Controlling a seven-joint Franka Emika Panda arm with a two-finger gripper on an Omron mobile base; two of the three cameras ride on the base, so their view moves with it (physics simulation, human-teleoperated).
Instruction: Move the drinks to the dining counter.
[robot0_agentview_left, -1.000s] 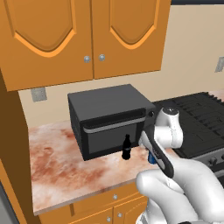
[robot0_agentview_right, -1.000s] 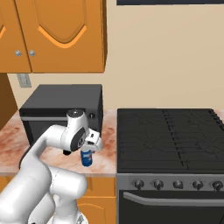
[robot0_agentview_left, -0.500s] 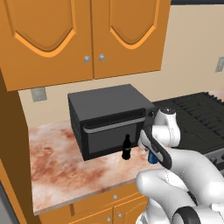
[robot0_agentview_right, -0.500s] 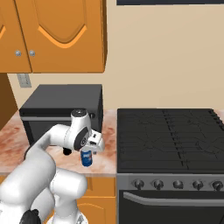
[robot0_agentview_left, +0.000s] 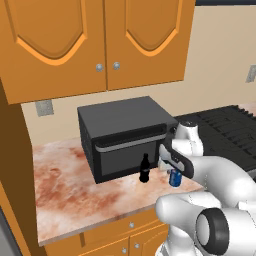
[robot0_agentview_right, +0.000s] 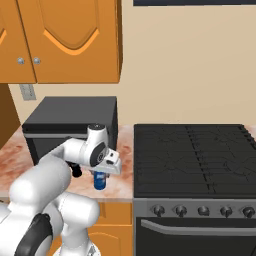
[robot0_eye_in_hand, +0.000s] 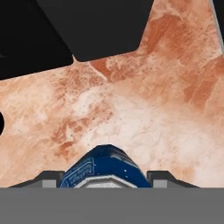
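Two-finger gripper (robot0_eye_in_hand: 105, 183) is straddling the short blue can (robot0_agentview_right: 100, 181) on the marbled worktop (robot0_agentview_left: 75, 200); grip contact cannot be told. Small dark bottle (robot0_agentview_left: 144, 169) is standing just left.

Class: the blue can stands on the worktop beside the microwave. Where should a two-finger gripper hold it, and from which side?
Grip the blue can across its round side wall, coming from above: it stands upright, clear of the bottle, with the gripper already straddling it.

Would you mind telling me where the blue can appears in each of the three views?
Left base view: blue can right of centre, on the marbled worktop, beside the bottle.
Right base view: lower left, under the gripper.
Hand view: bottom centre, between the fingertips.
Shared landmark: the black microwave behind it.
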